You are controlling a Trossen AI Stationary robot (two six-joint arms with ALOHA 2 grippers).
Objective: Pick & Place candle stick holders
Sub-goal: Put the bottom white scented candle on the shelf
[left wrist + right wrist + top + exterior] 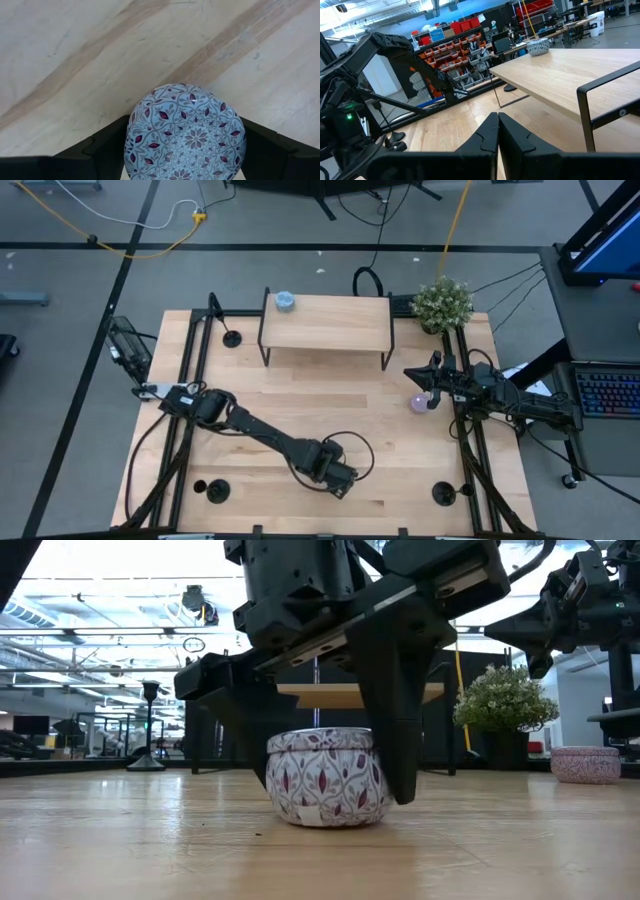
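The left pincer [335,785] is lowered at the front middle of the light wooden worktop [300,395], its 2 dark fingers [395,710] spread on either side of a round white tin with a purple leaf pattern [327,778], which stands on the wood; contact cannot be told. The right pincer [498,131] is held near the worktop's right edge, fingers pressed together, holding nothing. 3 small matte black candle stick holders with disc bases [217,492] [443,494] [231,338] are seen standing at the front left, front right and back left of the worktop.
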